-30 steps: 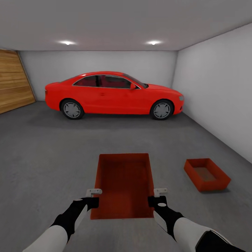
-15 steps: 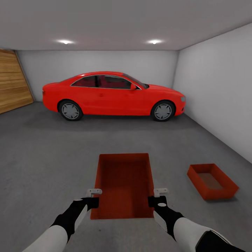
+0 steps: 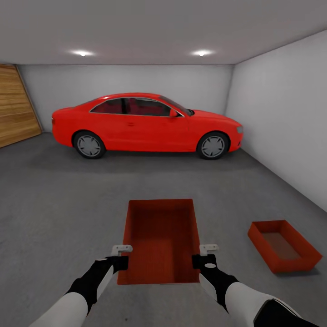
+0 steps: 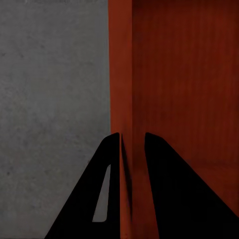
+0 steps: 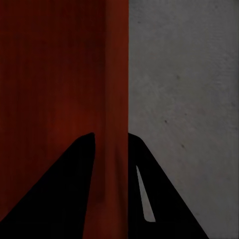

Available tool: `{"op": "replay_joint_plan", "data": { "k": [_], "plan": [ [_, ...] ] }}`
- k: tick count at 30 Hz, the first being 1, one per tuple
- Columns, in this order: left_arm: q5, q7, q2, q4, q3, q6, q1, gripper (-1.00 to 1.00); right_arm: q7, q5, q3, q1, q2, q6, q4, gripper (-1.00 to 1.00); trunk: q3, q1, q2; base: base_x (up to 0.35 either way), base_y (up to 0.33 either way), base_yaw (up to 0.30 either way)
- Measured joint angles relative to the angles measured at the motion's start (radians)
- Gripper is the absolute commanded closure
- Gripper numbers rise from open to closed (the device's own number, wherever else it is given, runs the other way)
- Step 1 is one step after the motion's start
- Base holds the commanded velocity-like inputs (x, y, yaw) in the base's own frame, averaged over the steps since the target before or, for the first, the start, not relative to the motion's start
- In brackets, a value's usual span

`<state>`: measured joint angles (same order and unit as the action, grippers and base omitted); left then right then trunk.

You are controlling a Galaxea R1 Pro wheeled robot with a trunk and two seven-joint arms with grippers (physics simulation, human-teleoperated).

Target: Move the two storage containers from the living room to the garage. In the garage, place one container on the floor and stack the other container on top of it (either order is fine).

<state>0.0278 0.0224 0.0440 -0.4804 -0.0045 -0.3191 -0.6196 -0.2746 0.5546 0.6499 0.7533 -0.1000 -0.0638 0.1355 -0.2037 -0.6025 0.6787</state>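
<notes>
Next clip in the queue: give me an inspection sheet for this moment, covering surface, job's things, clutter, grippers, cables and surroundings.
Surface: dark grey garage floor.
Job's things: held container carried in front of the robot; second container on the floor to the right.
Clutter: nothing seen.
Grippers: left gripper pinches the held container's left wall; right gripper pinches its right wall.
Cables: nothing seen.
Surroundings: red car, white walls, wooden door, ceiling lights.
</notes>
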Motion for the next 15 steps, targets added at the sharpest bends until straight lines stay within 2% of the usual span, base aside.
{"op": "replay_joint_plan", "data": {
  "k": [15],
  "plan": [
    [0.001, 0.000, 0.000, 0.000, 0.000, 0.000, 0.000, 1.00, 0.000, 0.000, 0.000, 0.000, 0.000, 0.000, 0.000, 1.00, 0.000, 0.000, 0.000, 0.321, 0.000, 0.000]
  ]
}}
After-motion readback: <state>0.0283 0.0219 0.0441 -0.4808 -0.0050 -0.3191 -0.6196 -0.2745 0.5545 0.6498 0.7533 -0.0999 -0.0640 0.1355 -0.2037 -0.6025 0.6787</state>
